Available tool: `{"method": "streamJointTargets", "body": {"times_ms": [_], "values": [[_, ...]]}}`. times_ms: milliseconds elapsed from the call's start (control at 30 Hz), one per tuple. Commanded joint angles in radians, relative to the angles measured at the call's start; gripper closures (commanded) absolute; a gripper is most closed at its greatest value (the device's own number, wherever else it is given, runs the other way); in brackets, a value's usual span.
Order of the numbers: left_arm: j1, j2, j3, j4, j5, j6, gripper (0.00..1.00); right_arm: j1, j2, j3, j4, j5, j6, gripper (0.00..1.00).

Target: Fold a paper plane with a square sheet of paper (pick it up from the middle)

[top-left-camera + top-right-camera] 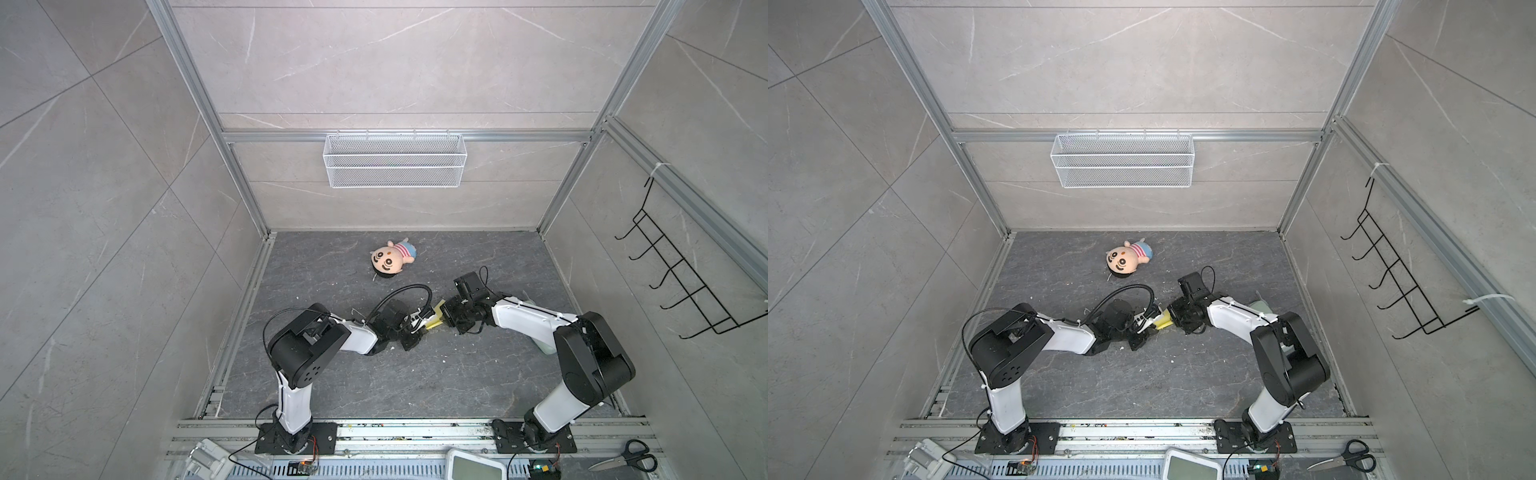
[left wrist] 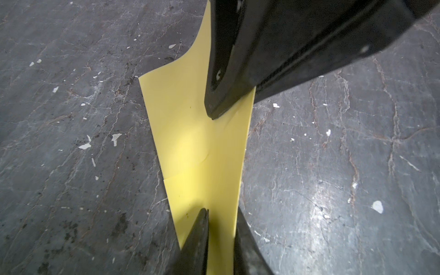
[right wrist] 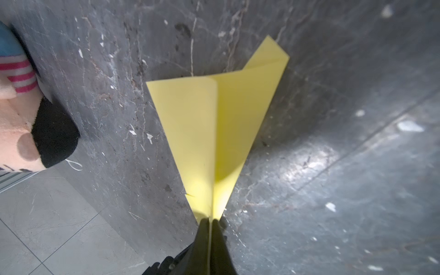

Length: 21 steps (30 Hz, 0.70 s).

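The square sheet of paper is now folded into a pale-yellow pointed dart with a centre crease, the paper plane [image 1: 434, 319] [image 1: 1165, 321]. It lies on the dark floor between my two grippers. My right gripper [image 3: 210, 220] is shut on the narrow tip of the plane [image 3: 209, 123]; its black fingers [image 2: 214, 104] also show in the left wrist view. At the same end, my left gripper [image 2: 222, 214] has its jaws a little apart, with the plane [image 2: 202, 142] lying flat in the gap. In both top views the left gripper [image 1: 423, 323] [image 1: 1151, 321] and right gripper [image 1: 443, 314] [image 1: 1171, 316] nearly meet.
A plush doll [image 1: 392, 259] [image 1: 1127, 259] [image 3: 19, 119] lies behind the grippers. A pale green pad [image 1: 544, 348] [image 1: 1260, 307] is partly hidden under the right arm. A white wire basket [image 1: 395, 160] hangs on the back wall, a black hook rack [image 1: 681, 286] on the right wall. Scissors [image 1: 627, 457] lie at the front right.
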Motion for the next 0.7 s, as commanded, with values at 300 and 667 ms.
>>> {"method": "streamJointTargets", "body": {"times_ms": [300,667], "values": [[0.002,0.015,0.058,-0.047,0.028,-0.015,0.98,-0.008,-0.006,0.035,-0.047,0.007,-0.061,0.5],[0.002,0.018,0.137,-0.221,0.089,-0.096,1.0,-0.068,-0.118,0.03,-0.153,0.107,-0.273,0.27]]}}
